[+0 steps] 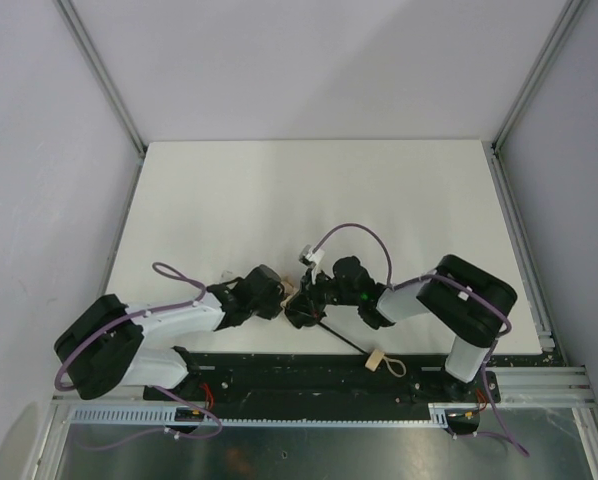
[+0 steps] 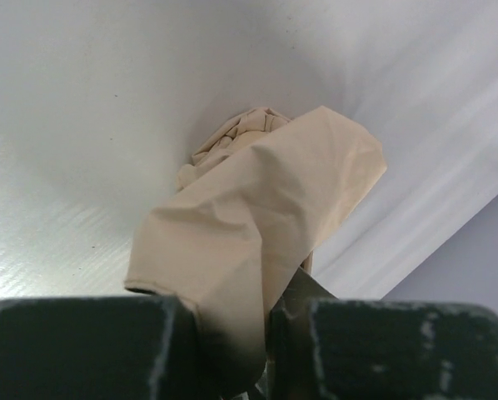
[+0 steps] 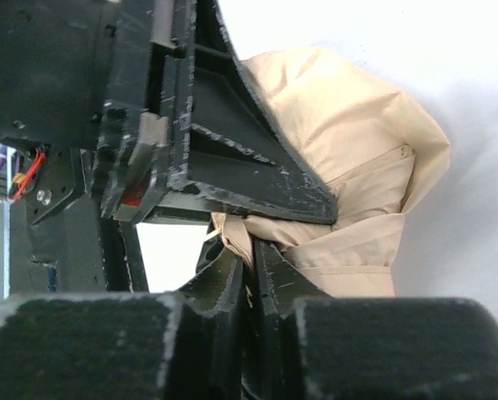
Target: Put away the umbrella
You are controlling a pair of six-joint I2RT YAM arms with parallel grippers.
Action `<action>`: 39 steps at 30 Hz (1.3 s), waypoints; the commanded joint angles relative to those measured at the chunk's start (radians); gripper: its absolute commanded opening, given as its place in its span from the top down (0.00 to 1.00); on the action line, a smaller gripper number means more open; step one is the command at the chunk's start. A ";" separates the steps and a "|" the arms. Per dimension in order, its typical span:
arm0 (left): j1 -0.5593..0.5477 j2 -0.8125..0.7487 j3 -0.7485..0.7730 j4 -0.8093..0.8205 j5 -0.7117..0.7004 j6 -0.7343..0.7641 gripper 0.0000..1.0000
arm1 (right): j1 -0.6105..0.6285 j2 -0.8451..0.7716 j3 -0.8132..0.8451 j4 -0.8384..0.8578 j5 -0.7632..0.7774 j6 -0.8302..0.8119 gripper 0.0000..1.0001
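Top external view has the umbrella bunched just inside the near edge of the white surface, about midway along that edge, with both of my arms folded in on it. Its thin black shaft slants back across the near edge, and the small pale handle with its loop lies just past that edge, on the black base plate between my two arm bases. My left claw meets the bundle from the left and my right claw from the right, the two nearly touching, both just inside the near edge. Through the left wrist camera, a crumpled flap of beige fabric runs down between my left claw's pads, which are clamped on it. Through the right wrist camera, my right claw is closed on a thin edge of the umbrella's cloth, with the tan cloth bulging above it and one finger of the left claw pressed against that cloth
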 commanded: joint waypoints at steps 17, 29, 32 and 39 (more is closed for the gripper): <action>0.055 0.033 -0.086 -0.169 0.137 0.031 1.00 | 0.187 -0.216 0.019 -0.533 0.581 -0.330 0.32; 0.075 0.066 -0.064 -0.175 0.175 0.071 1.00 | 0.257 -0.040 0.106 -0.572 1.006 -0.456 0.33; 0.081 0.068 -0.059 -0.181 0.180 0.083 1.00 | 0.255 -0.010 0.134 -0.604 1.093 -0.467 0.33; 0.106 0.081 -0.065 -0.184 0.191 0.109 1.00 | 0.251 -0.099 0.144 -0.620 1.078 -0.489 0.30</action>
